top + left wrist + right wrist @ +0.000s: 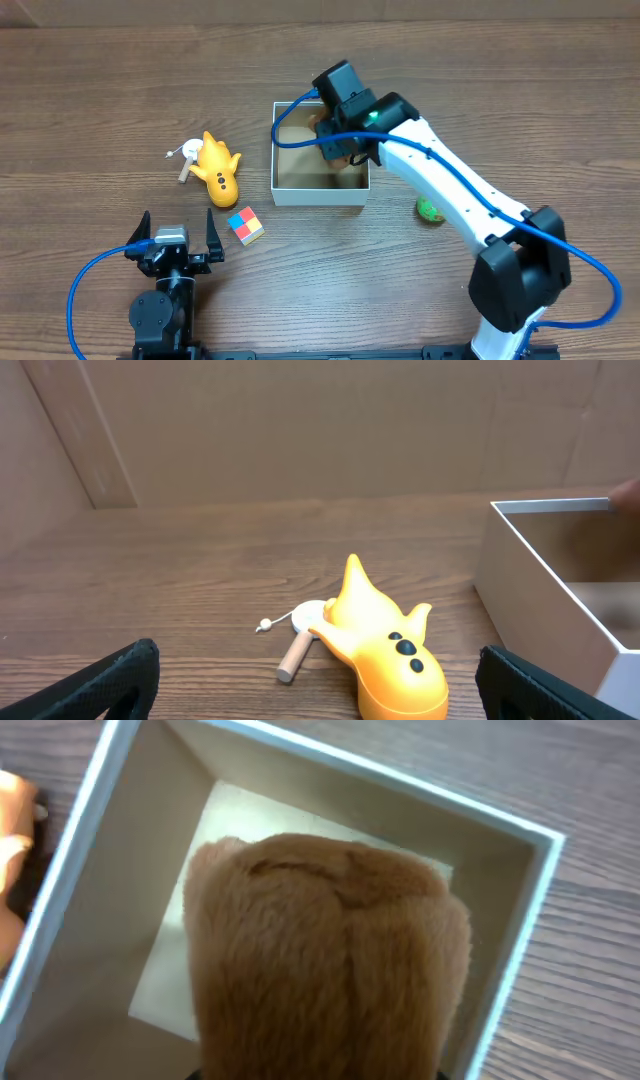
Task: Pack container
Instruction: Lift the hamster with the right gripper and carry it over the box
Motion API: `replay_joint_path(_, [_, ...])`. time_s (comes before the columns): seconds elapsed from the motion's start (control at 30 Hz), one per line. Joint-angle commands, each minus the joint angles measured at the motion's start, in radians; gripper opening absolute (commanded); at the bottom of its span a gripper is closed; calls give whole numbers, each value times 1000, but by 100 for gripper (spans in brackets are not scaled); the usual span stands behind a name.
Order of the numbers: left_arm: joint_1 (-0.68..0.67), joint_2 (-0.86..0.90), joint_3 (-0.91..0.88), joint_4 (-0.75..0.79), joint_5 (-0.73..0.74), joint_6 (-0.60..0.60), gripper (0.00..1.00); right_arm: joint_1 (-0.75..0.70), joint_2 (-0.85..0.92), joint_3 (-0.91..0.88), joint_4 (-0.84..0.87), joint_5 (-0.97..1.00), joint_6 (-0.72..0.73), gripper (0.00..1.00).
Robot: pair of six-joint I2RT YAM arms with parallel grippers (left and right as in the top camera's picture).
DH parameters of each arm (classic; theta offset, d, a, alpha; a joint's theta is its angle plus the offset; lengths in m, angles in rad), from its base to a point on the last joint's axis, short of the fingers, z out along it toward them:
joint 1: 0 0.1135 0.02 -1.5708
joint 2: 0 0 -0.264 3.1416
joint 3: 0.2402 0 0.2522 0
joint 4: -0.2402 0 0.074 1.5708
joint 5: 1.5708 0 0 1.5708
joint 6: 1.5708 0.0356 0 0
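Observation:
The container (pixel 318 195), a square white-walled box with a brown floor, stands at the middle of the table. It also shows in the left wrist view (pixel 530 595) and the right wrist view (pixel 130 840). My right gripper (pixel 340 150) is over the container's right half, shut on a brown plush toy (pixel 320 950) that hangs inside the walls and hides the fingers. My left gripper (pixel 177 225) is open and empty near the front left, with its jaws (pixel 320 700) short of a yellow toy (pixel 390 650).
The yellow toy (pixel 218 168) lies left of the container beside a small white paddle with a wooden handle (pixel 184 158). A multicoloured cube (pixel 246 226) sits in front of it. A green toy (pixel 431 211) lies right of the container.

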Motion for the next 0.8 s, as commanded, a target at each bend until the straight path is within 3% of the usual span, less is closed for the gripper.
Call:
replay_joint_path(0.0, [-4, -10, -3, 3, 9, 16, 100, 8, 56, -7, 5, 98, 39, 24])
replay_joint_path(0.77, [-4, -10, -3, 3, 9, 16, 100, 7, 100, -7, 24, 131, 144, 24])
